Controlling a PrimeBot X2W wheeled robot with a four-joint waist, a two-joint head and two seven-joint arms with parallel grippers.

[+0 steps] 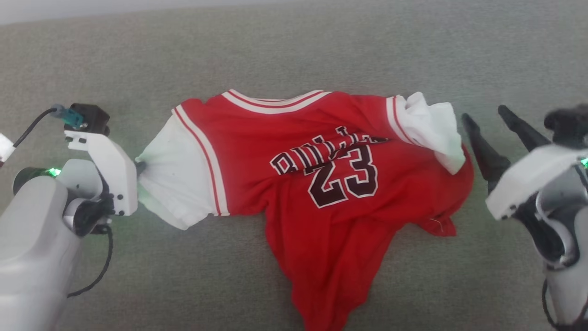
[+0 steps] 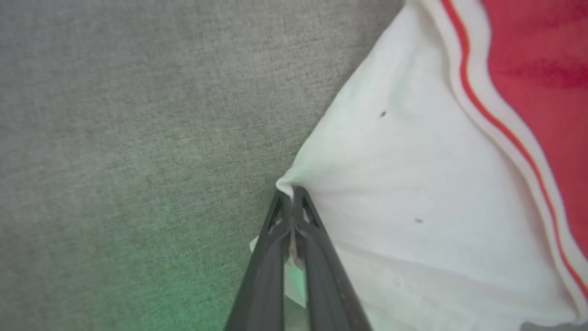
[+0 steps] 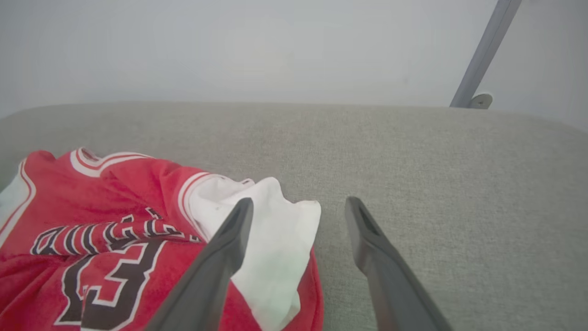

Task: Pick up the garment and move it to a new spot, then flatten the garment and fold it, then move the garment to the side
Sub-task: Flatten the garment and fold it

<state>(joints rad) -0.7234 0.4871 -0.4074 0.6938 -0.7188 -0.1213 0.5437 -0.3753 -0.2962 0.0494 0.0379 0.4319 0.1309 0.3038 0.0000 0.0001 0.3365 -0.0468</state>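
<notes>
**A:** Where is the shirt, and which step is this?

**B:** The shirt (image 1: 275,147) lies front up on the grey cushion (image 1: 294,46), between the two arms. Nearest the robot, its hem (image 1: 330,285) is bunched into a narrow, crumpled tail. Further out the lettering is rucked, and the collar (image 1: 275,103) sits at the far edge. I'd judge this to be the flattening step, with no fold begun.

**A:** What does the next move call for?

**B:** Probably a second grip on the opposite side, so the two arms can draw the cloth taut. The hem then needs spreading.

**A:** And the grippers?

**B:** The left gripper (image 2: 291,193) is clenched on the outer edge of the left sleeve (image 2: 413,184), with a small peak of white cloth pinched between its fingers. The right gripper (image 1: 486,115) is spread wide and holds nothing. It hangs just beside the right sleeve (image 1: 432,124), which is flopped back over the red.
</notes>
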